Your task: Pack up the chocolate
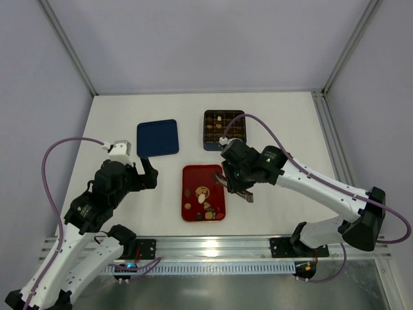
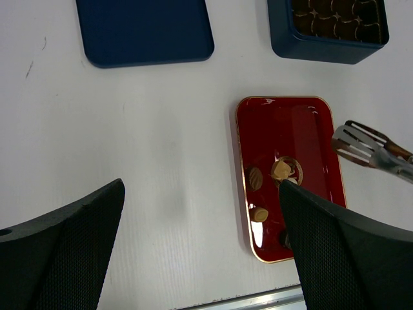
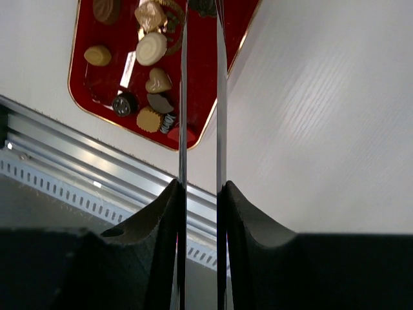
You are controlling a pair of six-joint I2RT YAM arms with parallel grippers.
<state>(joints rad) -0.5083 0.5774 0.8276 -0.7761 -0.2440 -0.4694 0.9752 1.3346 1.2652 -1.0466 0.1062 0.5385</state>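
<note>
The chocolate (image 1: pixel 204 199) is several small brown, tan, cream and dark pieces at the near end of a red tray (image 1: pixel 193 174). They also show in the left wrist view (image 2: pixel 280 170) and the right wrist view (image 3: pixel 151 48). My right gripper (image 1: pixel 233 177) is shut on metal tongs (image 3: pixel 182 97), whose slotted tips (image 2: pixel 361 145) hover over the tray's right side with a dark piece held in them. My left gripper (image 1: pixel 148 174) is open and empty, left of the tray (image 2: pixel 284 126). The dark blue grid box (image 1: pixel 207 144) holds a few pieces.
The box's flat blue lid (image 1: pixel 157 137) lies left of the box and also shows in the left wrist view (image 2: pixel 145 29). A metal rail (image 1: pixel 213 245) runs along the table's near edge. Enclosure walls stand at the back and sides.
</note>
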